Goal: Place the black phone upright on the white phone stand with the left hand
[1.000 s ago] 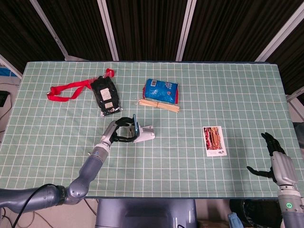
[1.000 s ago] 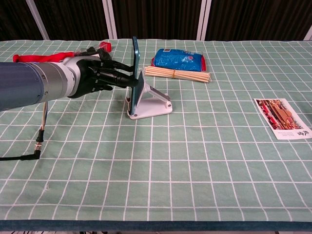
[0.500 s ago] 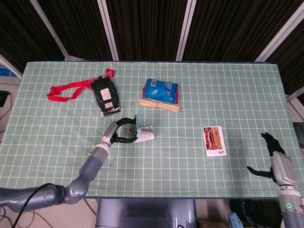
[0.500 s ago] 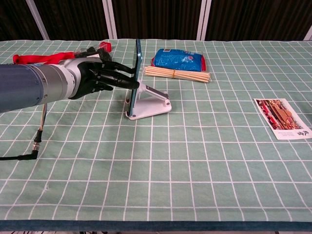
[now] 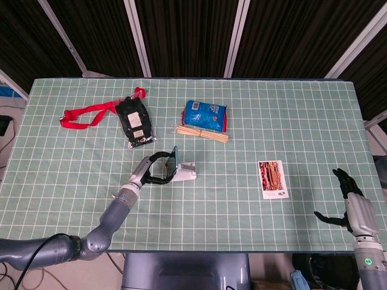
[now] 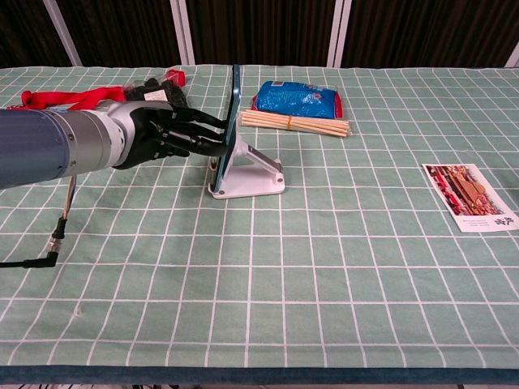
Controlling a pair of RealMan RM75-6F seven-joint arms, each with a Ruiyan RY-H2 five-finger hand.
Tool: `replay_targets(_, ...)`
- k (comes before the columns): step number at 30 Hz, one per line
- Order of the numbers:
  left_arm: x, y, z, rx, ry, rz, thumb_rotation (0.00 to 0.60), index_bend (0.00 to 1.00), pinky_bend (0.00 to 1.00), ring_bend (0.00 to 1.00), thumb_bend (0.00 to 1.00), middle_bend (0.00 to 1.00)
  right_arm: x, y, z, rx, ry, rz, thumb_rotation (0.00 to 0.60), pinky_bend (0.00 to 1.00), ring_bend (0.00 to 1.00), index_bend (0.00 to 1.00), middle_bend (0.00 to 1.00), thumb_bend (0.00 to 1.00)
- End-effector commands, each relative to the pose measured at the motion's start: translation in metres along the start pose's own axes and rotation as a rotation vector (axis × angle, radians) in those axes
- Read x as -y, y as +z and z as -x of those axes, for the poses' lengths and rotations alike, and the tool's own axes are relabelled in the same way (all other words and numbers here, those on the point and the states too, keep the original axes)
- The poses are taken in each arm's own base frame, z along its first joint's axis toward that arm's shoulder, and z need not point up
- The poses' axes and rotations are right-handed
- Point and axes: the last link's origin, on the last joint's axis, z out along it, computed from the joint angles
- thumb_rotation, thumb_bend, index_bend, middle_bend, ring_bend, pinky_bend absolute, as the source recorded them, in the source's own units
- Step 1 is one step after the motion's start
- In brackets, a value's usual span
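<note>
A: Stand contents? Only the white phone stand (image 6: 251, 174) holds anything.

B: The black phone (image 6: 229, 121) stands on edge in it, leaning back against the sloped support, lower edge down at the stand's front lip. It shows edge-on in the chest view, with a blue rim.

A: Left hand?

B: The left hand (image 6: 158, 130) is just left of the phone, fingers (image 6: 201, 121) stretched toward it, tips at its face and side edges. Fingers part spread; can't tell how firm any pinch is.

A: Around the hand?

B: Behind it, a black pouch (image 5: 134, 121) with a red strap (image 5: 84, 113). Beyond the stand from the hand, a bundle of wooden sticks (image 6: 293, 122) touching a blue packet (image 6: 296, 99). Further right, a picture card (image 6: 470, 197).

A: Right hand?

B: The right hand (image 5: 347, 199) is well apart, over the green checked table's near right corner, fingers apart, holding nothing.
</note>
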Motion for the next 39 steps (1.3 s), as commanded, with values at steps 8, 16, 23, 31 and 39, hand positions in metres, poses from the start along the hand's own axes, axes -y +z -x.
replay_targets(8,-0.001,-0.002,-0.002,0.000,0.025,0.006,0.600,0.07,0.00,0.00,0.33,0.04,0.000,-0.001,0.000,0.000,0.000,-0.002,0.600,0.15,0.00,0.00,0.00,0.12)
replay_targets(16,0.002,-0.007,-0.005,0.011,0.059,0.007,0.600,0.04,0.00,0.00,0.31,0.02,0.000,-0.001,0.000,0.000,0.000,-0.002,0.600,0.15,0.00,0.00,0.00,0.12)
replay_targets(23,0.006,-0.023,-0.014,0.010,0.122,0.021,0.600,0.00,0.00,0.00,0.26,0.00,0.000,-0.001,0.000,-0.002,0.000,-0.002,0.600,0.15,0.00,0.00,0.00,0.12)
replay_targets(31,0.022,-0.071,-0.048,-0.079,0.368,0.072,0.600,0.00,0.00,0.00,0.25,0.00,0.000,-0.002,0.000,-0.003,-0.008,-0.004,0.600,0.15,0.00,0.00,0.00,0.12)
replay_targets(39,0.057,-0.127,-0.097,-0.293,0.701,0.107,0.600,0.00,0.00,0.00,0.21,0.00,0.000,-0.002,0.000,-0.008,-0.036,-0.010,0.600,0.15,0.00,0.00,0.00,0.12)
